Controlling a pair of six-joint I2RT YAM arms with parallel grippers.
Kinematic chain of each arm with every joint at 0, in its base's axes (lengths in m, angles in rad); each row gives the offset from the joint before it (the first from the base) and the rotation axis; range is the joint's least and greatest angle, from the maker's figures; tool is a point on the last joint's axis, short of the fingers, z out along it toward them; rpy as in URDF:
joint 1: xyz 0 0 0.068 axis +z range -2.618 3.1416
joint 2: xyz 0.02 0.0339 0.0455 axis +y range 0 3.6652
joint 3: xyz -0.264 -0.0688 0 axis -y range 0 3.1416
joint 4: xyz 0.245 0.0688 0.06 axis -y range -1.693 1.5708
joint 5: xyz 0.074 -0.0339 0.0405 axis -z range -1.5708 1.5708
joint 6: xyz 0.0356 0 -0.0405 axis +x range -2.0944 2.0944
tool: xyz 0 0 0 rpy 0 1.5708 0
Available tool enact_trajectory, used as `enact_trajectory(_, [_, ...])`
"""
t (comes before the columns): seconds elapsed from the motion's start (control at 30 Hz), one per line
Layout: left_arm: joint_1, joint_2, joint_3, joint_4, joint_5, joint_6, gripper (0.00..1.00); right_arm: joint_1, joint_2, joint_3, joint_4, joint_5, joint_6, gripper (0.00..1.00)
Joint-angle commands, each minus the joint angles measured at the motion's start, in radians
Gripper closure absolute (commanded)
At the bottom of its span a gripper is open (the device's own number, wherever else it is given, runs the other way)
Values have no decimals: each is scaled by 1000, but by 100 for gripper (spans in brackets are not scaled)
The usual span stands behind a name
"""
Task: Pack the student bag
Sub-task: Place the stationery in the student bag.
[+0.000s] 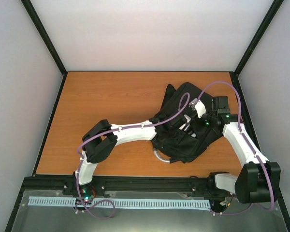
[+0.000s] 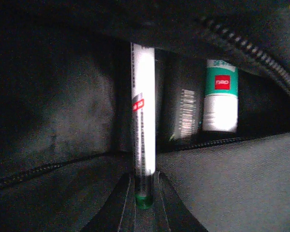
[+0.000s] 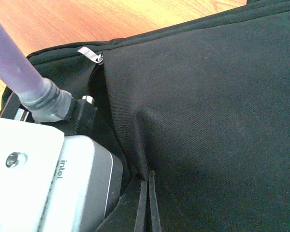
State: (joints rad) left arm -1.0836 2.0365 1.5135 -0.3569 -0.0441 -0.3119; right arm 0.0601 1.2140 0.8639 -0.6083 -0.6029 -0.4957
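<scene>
Wooden table (image 1: 111, 96) carried the black student bag (image 1: 183, 145) right of its middle, with one pocket unzipped. The right gripper (image 3: 147, 193) was pinched shut on the bag's fabric; the left gripper (image 2: 144, 186), inside, clamped a white marker (image 2: 143, 111). A green-white tube (image 2: 221, 96) lay inside already, so packing seemed partly done, the marker not yet released.

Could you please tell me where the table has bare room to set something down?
The table is bare left of the student bag, to its left and far edges. At the bag, where both arms meet, it is crowded.
</scene>
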Motion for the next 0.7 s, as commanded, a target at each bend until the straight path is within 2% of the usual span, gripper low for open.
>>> enact_trajectory(0.0, [-9,-13,47,125,38,-60,99,26,-62,36,-22,-82,7,97])
enact_trajectory(0.07, [-9,-26,32,115,7,-74,99,26,-95,53,-41,-107,13,97])
enact_trajectory(0.2, [-9,-57,-4,205,-19,-92,99,26,-116,72,-81,-176,15,97])
enact_trajectory(0.4, [-9,-12,58,334,-64,-100,98,26,-97,63,-81,-193,16,97])
enact_trajectory(0.53, [-9,65,133,318,-24,-114,89,25,-100,66,-77,-190,20,97])
enact_trajectory(0.6, [-9,68,128,308,-1,-119,85,24,-102,64,-76,-169,21,97])
enact_trajectory(0.67, [-9,43,81,310,1,-129,75,23,-103,66,-75,-137,18,97])
